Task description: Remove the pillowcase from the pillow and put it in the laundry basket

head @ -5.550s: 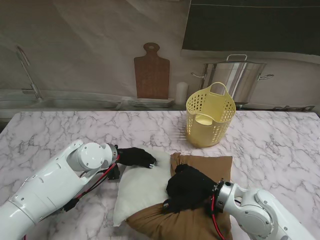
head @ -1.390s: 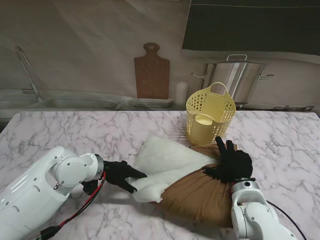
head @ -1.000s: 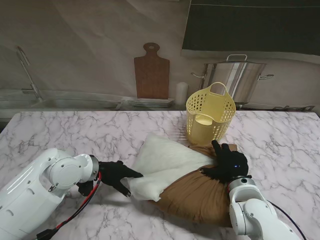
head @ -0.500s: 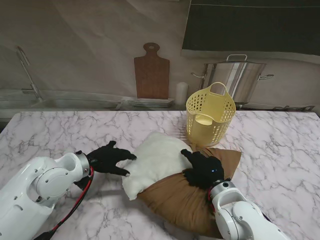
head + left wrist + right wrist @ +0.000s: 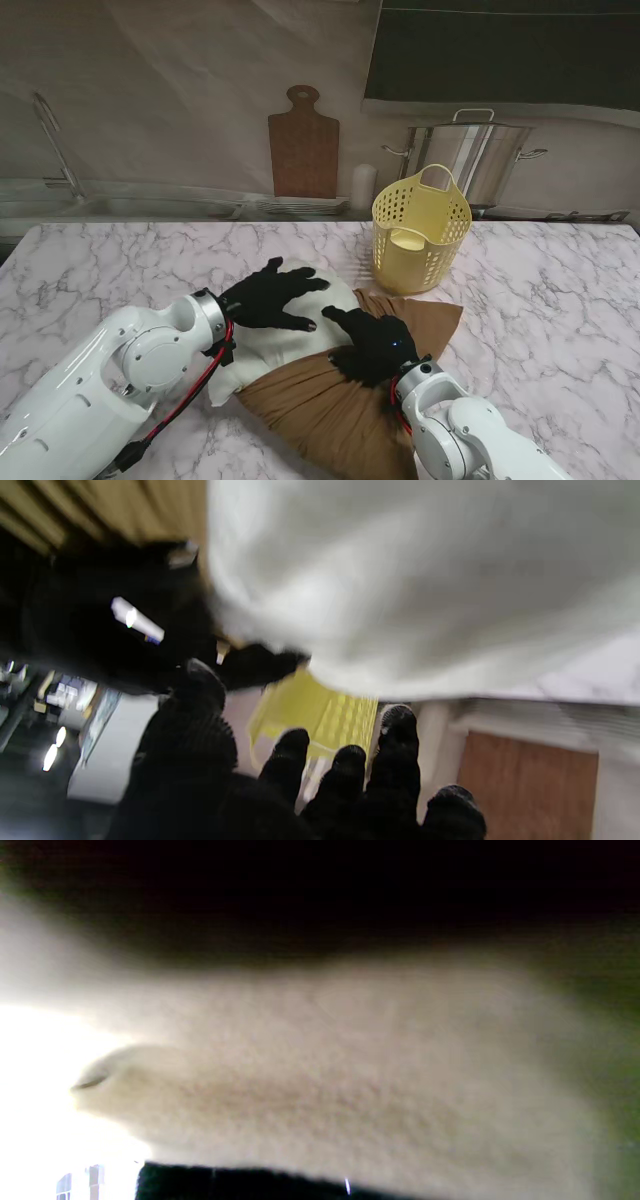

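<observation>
Pillow (image 5: pixel 300 322), white, lies half inside the brown pillowcase (image 5: pixel 345 395) near the laundry basket (image 5: pixel 421 234). My left hand (image 5: pixel 272 295) is above it, fingers spread. My right hand (image 5: pixel 372 343) presses the case's edge (its wrist view is blurred fabric; I cannot tell its grip).

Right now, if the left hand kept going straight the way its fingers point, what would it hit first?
Probably the laundry basket. The left hand is spread above the white pillow, fingers aimed past it toward the basket; depth is unclear.

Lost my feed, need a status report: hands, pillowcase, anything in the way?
Left hand spread above pillow. Right hand on pillowcase, grip unclear. Pillowcase half on. Basket path unblocked.
</observation>
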Tool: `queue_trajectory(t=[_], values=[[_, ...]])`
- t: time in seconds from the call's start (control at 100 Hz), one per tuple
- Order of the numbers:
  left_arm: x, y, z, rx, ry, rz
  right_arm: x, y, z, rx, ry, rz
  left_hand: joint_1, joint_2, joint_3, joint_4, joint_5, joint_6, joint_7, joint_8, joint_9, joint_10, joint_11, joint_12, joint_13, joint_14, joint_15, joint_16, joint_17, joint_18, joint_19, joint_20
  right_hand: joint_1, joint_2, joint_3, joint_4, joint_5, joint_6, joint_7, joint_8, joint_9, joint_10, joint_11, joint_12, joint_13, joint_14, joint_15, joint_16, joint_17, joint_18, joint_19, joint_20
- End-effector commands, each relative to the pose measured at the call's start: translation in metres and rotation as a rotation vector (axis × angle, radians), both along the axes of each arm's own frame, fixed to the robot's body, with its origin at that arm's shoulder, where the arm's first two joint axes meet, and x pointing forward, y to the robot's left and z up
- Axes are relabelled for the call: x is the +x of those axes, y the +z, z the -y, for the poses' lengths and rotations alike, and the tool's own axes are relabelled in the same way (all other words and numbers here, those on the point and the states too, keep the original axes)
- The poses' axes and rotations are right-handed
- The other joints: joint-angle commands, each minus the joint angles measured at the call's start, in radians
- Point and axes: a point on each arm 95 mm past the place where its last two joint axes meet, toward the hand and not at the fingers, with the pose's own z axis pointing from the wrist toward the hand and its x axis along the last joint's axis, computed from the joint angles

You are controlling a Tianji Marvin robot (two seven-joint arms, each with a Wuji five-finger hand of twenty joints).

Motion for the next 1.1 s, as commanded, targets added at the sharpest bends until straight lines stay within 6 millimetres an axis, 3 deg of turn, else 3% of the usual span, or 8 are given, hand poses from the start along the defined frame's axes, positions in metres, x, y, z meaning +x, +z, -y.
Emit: queue_trajectory(t=[0.0,0.21,0.39,0.47,0.71,0.8,0.88,1.09], values=[[0.006,-0.022,-0.007,0.070,0.018,-0.057,-0.010,-0.008,-0.001,0.011,0.001,-0.032,-0.047,-0.057,0.010,-0.006,-0.089,0.042,-0.051,-0.047,-0.090,0.036,-0.015,-0.042,-0.037,0.017,-0.016,-0.022,-0.025,0.003,1.098,-0.031,-0.061,0.004,-0.103,0.010,0.004,0.023,0.011,-0.026,-0.023,-0.053,-0.001,0.000,-0.054,0.001,-0.124,-0.050,-0.040,0.043,-0.049,-0.013],[0.010,-0.059,-0.016,0.221,-0.012,-0.249,-0.015,-0.005,0.009,0.005,-0.024,-0.007,-0.189,-0.184,0.010,-0.015,-0.177,0.088,-0.063,-0.126,-0.161,0.048,-0.027,-0.109,-0.094,0.013,-0.045,-0.066,-0.039,-0.012,1.026,-0.055,-0.118,0.003,-0.191,0.003,0.016,0.055,-0.004,-0.034,-0.053,-0.033,-0.011,-0.004,-0.101,0.017,-0.186,-0.055,-0.070,0.055,-0.063,-0.008],[0.012,-0.080,-0.021,0.277,-0.015,-0.251,-0.019,-0.003,0.013,0.012,-0.034,0.016,-0.163,-0.234,0.023,-0.019,-0.180,0.176,-0.050,-0.102,-0.053,0.055,-0.006,-0.069,-0.040,-0.004,-0.011,-0.056,0.010,-0.034,1.073,-0.038,-0.127,0.002,-0.201,0.005,0.012,0.047,-0.027,-0.044,-0.073,-0.037,-0.027,-0.012,-0.161,0.019,-0.246,-0.065,-0.108,0.061,-0.082,-0.007],[0.014,-0.088,-0.020,0.270,-0.015,-0.231,-0.021,-0.001,0.013,0.031,-0.027,0.022,-0.109,-0.255,0.034,-0.011,-0.142,0.181,-0.046,-0.095,0.081,0.011,0.035,-0.007,0.045,-0.030,0.027,-0.028,0.058,-0.053,1.165,-0.018,-0.131,0.009,-0.201,0.006,0.018,0.026,-0.024,-0.041,-0.070,-0.048,-0.022,-0.010,-0.174,0.016,-0.260,-0.065,-0.126,0.048,-0.085,-0.004],[0.013,-0.106,-0.013,0.283,-0.044,-0.234,-0.022,0.017,0.020,0.169,-0.028,0.124,0.070,-0.226,0.062,-0.002,0.033,0.008,0.032,-0.069,0.404,-0.150,0.174,0.104,0.279,-0.092,0.121,0.058,0.206,-0.100,1.383,0.017,-0.102,0.021,-0.204,0.011,0.154,-0.063,0.102,0.034,0.037,-0.093,0.041,0.016,-0.156,-0.015,-0.234,-0.033,-0.128,0.017,-0.089,0.012],[0.011,-0.108,-0.009,0.270,-0.064,-0.208,-0.018,0.025,0.025,0.188,-0.046,0.172,0.190,-0.157,0.053,0.000,0.233,-0.140,0.151,0.007,0.548,-0.214,0.243,0.136,0.395,-0.115,0.189,0.124,0.274,-0.110,1.501,0.051,-0.089,0.020,-0.208,0.014,0.216,-0.085,0.153,0.058,0.064,-0.098,0.051,0.022,-0.155,-0.020,-0.234,-0.033,-0.129,0.015,-0.092,0.012],[0.009,-0.110,-0.005,0.254,-0.074,-0.166,-0.010,0.029,0.031,0.170,-0.063,0.190,0.366,-0.152,0.063,0.007,0.422,-0.185,0.371,0.213,0.794,-0.259,0.130,0.371,0.510,-0.121,0.283,0.187,0.361,-0.109,1.619,0.066,-0.090,0.015,-0.213,0.015,0.236,-0.090,0.179,0.076,0.071,-0.102,0.043,0.026,-0.228,-0.009,-0.286,-0.052,-0.181,0.028,-0.132,0.000],[0.004,-0.107,-0.006,0.231,-0.112,-0.132,0.011,0.032,0.042,0.130,-0.108,0.108,0.387,-0.158,0.079,0.020,0.442,-0.216,0.592,0.275,0.834,-0.239,0.195,0.445,0.542,-0.113,0.354,0.233,0.395,-0.112,1.665,0.053,-0.184,-0.025,-0.174,-0.003,0.087,-0.023,0.041,0.040,-0.111,-0.061,-0.046,-0.008,-0.523,0.067,-0.543,-0.193,-0.408,0.108,-0.345,-0.044]])
